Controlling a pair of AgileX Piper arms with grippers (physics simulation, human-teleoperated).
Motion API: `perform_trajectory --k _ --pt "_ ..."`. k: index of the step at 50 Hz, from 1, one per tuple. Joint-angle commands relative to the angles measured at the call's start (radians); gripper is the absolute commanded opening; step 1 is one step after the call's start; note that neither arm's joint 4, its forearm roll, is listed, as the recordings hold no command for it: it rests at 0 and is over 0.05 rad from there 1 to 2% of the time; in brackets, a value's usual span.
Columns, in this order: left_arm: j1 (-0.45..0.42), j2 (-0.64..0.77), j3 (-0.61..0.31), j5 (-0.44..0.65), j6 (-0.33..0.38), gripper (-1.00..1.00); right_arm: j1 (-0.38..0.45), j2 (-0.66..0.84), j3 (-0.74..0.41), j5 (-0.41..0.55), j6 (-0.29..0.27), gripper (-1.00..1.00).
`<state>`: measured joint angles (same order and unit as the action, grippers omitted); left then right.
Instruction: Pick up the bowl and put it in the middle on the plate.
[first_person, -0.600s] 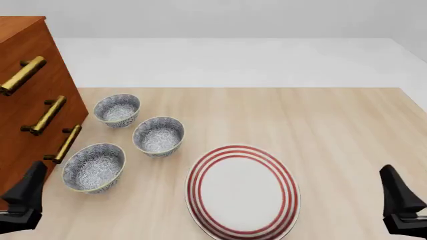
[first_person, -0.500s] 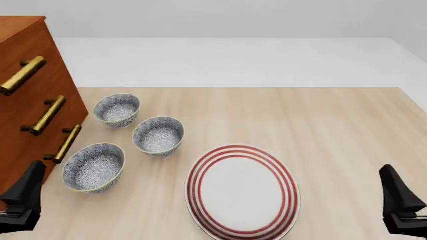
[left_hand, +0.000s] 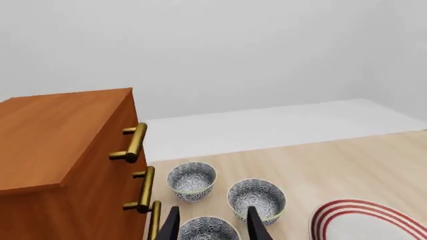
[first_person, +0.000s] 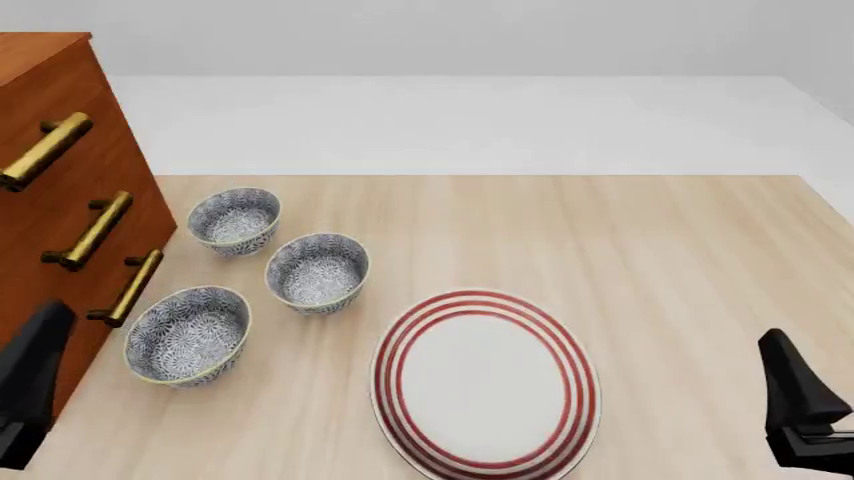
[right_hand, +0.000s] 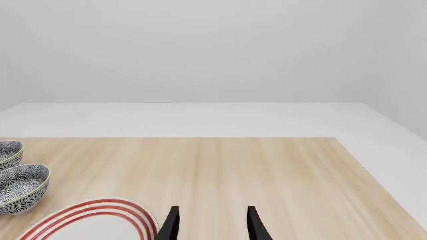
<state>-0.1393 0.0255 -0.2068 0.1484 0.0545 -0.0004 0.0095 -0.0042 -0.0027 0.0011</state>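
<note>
Three small blue-grey floral bowls stand at the table's left: a far bowl (first_person: 234, 220), a middle bowl (first_person: 318, 272) and a near bowl (first_person: 187, 335). The large white plate (first_person: 483, 385) with red rings lies right of them, nothing on it. My left gripper (first_person: 30, 390) hovers at the near left edge, short of the near bowl (left_hand: 208, 231), fingers open and holding nothing (left_hand: 212, 227). At the near right edge my right gripper (first_person: 798, 405) is open and holding nothing too (right_hand: 212, 227), right of the plate (right_hand: 93, 220).
A wooden drawer cabinet (first_person: 60, 200) with brass handles (first_person: 96, 230) stands close along the left side, right beside the bowls and my left gripper. Bare wooden tabletop (first_person: 641, 250) stretches to the right and behind the plate.
</note>
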Motion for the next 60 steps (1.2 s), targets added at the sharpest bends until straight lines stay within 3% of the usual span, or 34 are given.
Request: perform_trajectory --k 1,3,4,7,11,12,14,18,22,23,26,33,41,44,47,60 --pt "-0.133 0.109 -0.154 0.098 -0.002 1.0 0.0 0.0 0.0 0.001 0.001 1.0" --pt "-0.143 0.119 -0.194 0.139 -0.079 1.0 0.0 -0.005 -0.003 0.008 0.0 1.0" --pt "-0.133 0.117 -0.206 0.149 -0.078 1.0 0.0 -0.003 -0.002 0.005 0.0 1.0" --pt "-0.17 0.137 -0.246 0.175 -0.017 1.0 0.0 -0.001 0.0 0.002 0.001 1.0" --pt "-0.174 0.214 -0.309 0.225 -0.045 1.0 0.0 0.0 0.001 0.0 0.0 1.0" --pt "-0.166 0.23 -0.311 0.23 -0.035 1.0 0.0 -0.001 0.001 0.001 0.0 1.0" --pt "-0.23 0.242 -0.337 0.23 0.011 1.0 0.0 -0.002 0.001 0.002 0.001 1.0" --pt "-0.269 0.309 -0.384 0.235 0.025 1.0 0.0 -0.003 0.001 0.002 0.0 1.0" --pt "-0.341 0.389 -0.372 0.214 0.084 1.0 0.0 -0.001 0.001 0.001 0.001 1.0" --pt "-0.372 0.385 -0.366 0.202 0.147 1.0 0.0 0.0 0.002 -0.001 0.001 1.0" --pt "-0.39 0.461 -0.383 0.219 0.102 1.0 0.0 -0.001 0.001 0.0 0.0 1.0" --pt "-0.427 0.577 -0.366 0.198 0.144 1.0 -0.001 -0.003 -0.001 0.005 0.0 1.0" --pt "-0.399 0.69 -0.344 0.131 0.239 1.0 -0.001 -0.004 -0.002 0.006 0.0 1.0" --pt "-0.333 0.711 -0.321 0.108 0.324 1.0 -0.001 -0.003 -0.001 0.004 0.0 1.0" --pt "-0.374 0.747 -0.348 0.112 0.301 1.0 -0.001 -0.002 -0.001 0.004 0.0 1.0" --pt "-0.432 0.926 -0.392 0.074 0.323 1.0 -0.001 -0.004 -0.001 0.005 0.0 1.0"
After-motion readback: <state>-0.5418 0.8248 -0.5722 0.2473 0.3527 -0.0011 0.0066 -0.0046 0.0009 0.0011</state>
